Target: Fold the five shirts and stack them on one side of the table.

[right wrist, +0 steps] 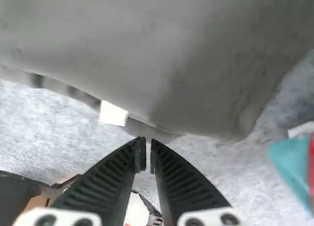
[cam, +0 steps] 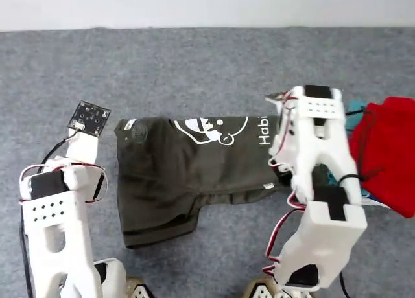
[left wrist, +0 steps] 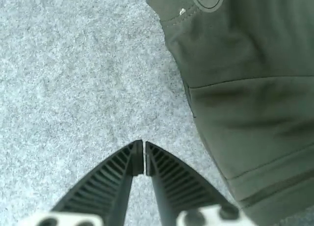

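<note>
A dark olive shirt (cam: pixel 188 175) with a white print lies partly folded mid-table; it also shows in the left wrist view (left wrist: pixel 245 88) and the right wrist view (right wrist: pixel 162 54). My left gripper (left wrist: pixel 143 155) is shut and empty over bare carpet, just off the shirt's left edge. My right gripper (right wrist: pixel 147 146) is shut with its tips at the shirt's hem, close to a small white tag (right wrist: pixel 113 113); I cannot tell whether any cloth is pinched. The right arm (cam: pixel 318 149) stands over the shirt's right end. A red shirt (cam: pixel 389 152) lies at the right edge on a teal one (right wrist: pixel 294 162).
Grey carpet (cam: pixel 194 65) covers the whole table. The left arm (cam: pixel 55 214) stands at the front left, with its camera board (cam: pixel 89 118) next to the shirt's collar corner. Open carpet stretches along the back and the left side.
</note>
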Available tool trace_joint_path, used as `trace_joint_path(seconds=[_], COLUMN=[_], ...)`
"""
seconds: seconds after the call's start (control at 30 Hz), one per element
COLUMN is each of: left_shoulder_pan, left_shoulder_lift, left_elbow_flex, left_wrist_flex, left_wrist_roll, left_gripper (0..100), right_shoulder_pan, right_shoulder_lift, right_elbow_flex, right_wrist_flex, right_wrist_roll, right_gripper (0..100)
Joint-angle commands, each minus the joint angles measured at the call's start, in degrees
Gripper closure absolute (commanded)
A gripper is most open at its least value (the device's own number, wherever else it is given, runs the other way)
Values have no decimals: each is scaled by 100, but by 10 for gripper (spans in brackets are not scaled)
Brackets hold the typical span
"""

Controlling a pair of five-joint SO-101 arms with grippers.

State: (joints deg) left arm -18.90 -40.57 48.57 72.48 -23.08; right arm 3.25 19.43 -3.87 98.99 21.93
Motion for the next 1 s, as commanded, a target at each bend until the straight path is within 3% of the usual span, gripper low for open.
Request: trace_joint_path(seconds=[0.0, 0.27, 0.4, 0.5, 0.73, 0.97], left_shoulder_pan=[-26, -26, -35, -229, -1477, -2576], left_shoulder_lift=[-167, -167, -202, -202, -193, -176], left_elbow_flex=[-48, -48, -48, -57, -330, -286], left_wrist_flex=[18, 26, 26, 18, 18, 211], left_wrist_roll=[-44, -44, -44, -35, -35, -281], left_gripper=[986, 986, 986, 986, 986, 986], right_shoulder_pan=[251, 646, 576, 277, -1015, -2475], right_shoulder_lift=[295, 1165, 725, 66, -804, -1042], right_elbow_flex=[-35, -290, -712, -782, -782, -378], right_wrist_flex=[-295, -470, 268, 382, 374, 374], right_wrist_roll=[448, 624, 879, 1002, 1020, 1020], right_gripper=[973, 973, 973, 973, 967, 804])
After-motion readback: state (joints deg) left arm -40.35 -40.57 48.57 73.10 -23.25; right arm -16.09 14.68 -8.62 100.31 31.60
